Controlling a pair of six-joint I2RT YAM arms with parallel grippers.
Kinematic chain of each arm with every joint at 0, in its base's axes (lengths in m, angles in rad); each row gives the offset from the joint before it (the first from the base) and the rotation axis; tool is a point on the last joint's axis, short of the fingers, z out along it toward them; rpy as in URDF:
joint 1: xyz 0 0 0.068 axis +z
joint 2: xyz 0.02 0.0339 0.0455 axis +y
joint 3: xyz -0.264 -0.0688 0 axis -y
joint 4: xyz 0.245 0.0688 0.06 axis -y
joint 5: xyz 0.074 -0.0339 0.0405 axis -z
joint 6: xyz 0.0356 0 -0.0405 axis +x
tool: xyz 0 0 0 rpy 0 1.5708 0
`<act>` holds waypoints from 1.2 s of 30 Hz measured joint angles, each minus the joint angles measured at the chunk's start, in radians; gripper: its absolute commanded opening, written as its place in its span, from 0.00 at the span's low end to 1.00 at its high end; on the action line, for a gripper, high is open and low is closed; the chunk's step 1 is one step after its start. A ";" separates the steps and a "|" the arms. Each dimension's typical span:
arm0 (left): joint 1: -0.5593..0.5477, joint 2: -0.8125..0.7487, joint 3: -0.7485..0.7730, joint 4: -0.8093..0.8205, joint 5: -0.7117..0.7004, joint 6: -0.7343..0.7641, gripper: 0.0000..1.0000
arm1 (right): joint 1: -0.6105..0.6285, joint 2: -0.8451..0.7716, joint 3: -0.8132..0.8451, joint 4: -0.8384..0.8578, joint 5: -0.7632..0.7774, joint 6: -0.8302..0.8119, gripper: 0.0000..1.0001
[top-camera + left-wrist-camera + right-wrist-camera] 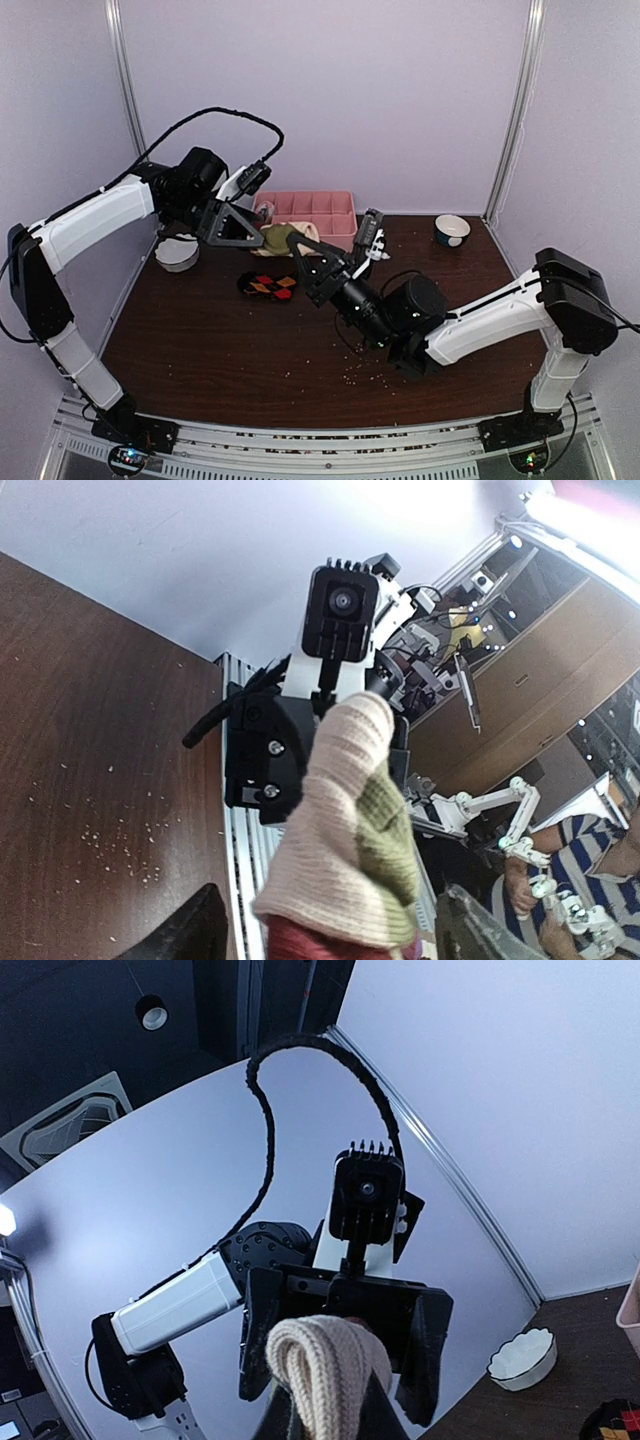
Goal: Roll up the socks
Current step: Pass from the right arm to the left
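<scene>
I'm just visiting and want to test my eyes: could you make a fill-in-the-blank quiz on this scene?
1. Only the right gripper clamps the cream sock, whose toe is ____.
2. On the table, the black patterned sock is held by ____ gripper.
3. The compartment tray behind is coloured ____.
Missing words: olive; neither; pink.

Table, tray, argyle sock, left bowl, right bowl
</scene>
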 measured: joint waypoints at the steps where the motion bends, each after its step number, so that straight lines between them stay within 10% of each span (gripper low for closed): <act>1: 0.000 0.000 0.000 0.010 -0.003 -0.009 0.85 | 0.000 0.004 0.009 0.005 -0.004 0.007 0.00; 19: 0.018 0.000 -0.002 0.086 0.068 -0.109 0.40 | -0.009 0.035 0.040 0.029 -0.017 0.077 0.00; 28: 0.018 -0.003 -0.014 0.099 0.078 -0.109 0.42 | -0.009 0.049 0.069 0.017 0.010 0.069 0.00; 33: 0.018 -0.024 -0.080 0.162 0.084 -0.175 0.01 | -0.007 0.050 0.069 0.009 0.034 0.044 0.00; 36: 0.020 -0.024 -0.092 0.209 0.084 -0.214 0.00 | -0.004 0.050 0.073 0.000 0.052 0.026 0.00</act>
